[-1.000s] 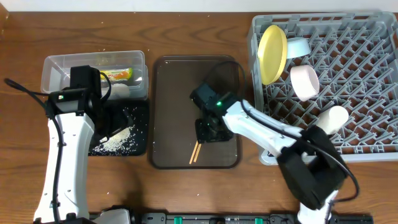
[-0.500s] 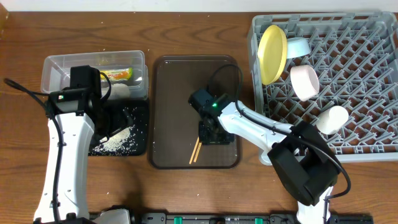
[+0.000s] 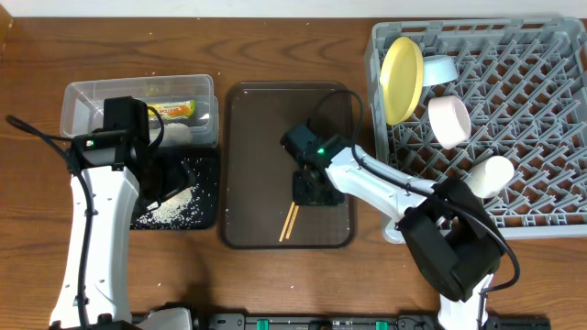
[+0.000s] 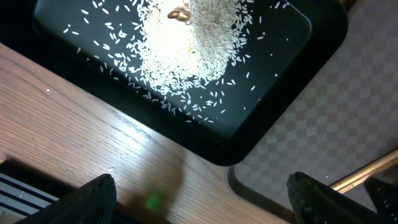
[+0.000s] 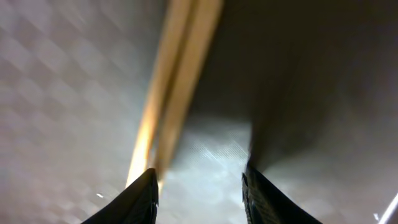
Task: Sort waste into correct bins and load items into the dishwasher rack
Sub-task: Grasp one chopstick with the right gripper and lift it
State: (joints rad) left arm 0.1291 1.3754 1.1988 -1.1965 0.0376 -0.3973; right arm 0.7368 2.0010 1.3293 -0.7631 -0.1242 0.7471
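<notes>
Right wrist view is blurry, but the two thin wooden chopsticks (image 5: 180, 62) run down to one finger of the right tool (image 5: 199, 180), which sits partly open with nothing pinched, low over the brown tray (image 3: 248, 165). Meanwhile the left tool (image 4: 202, 202) hangs spread wide above a corner of the glossy black tray (image 4: 317, 43) holding the rice (image 4: 186, 50).

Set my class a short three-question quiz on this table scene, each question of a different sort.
1. Where does the yellow plate stand? A clear tub; B dishwasher rack; C black tray.
2. True or false: the right end effector hangs over the snack wrapper.
3. Fill in: the chopsticks lie on the ___ serving tray.
Key: 1 B; 2 false; 3 brown.
</notes>
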